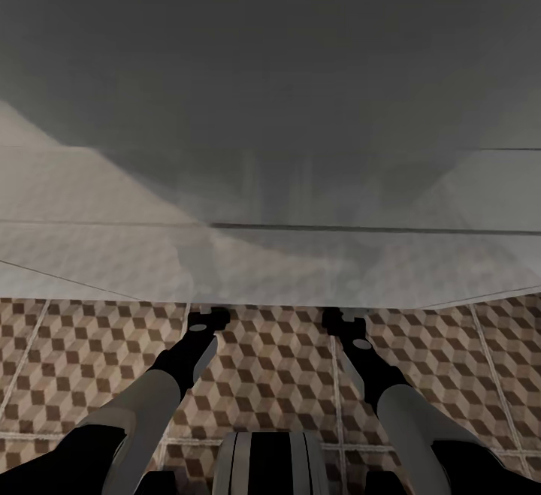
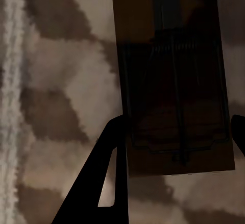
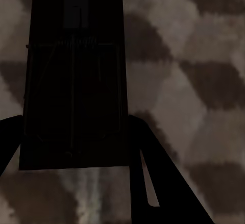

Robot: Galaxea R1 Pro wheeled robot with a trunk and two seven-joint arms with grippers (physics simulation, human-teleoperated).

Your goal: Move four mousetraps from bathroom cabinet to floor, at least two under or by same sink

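Two mousetraps, one per gripper: left gripper [image 2: 176, 132] clamps a brown mousetrap [image 2: 171, 76] by its edges, right gripper [image 3: 71, 132] grips a darker mousetrap [image 3: 74, 81]. Both hang low over the bathroom floor [image 1: 278, 360] beneath a white basin unit [image 1: 270, 104], likely for under-sink placement.

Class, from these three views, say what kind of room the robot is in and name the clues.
Probably a bathroom: cube-patterned floor tiles and a pale, glossy fixture looming ahead. Each wrist view shows a mousetrap between fingers.
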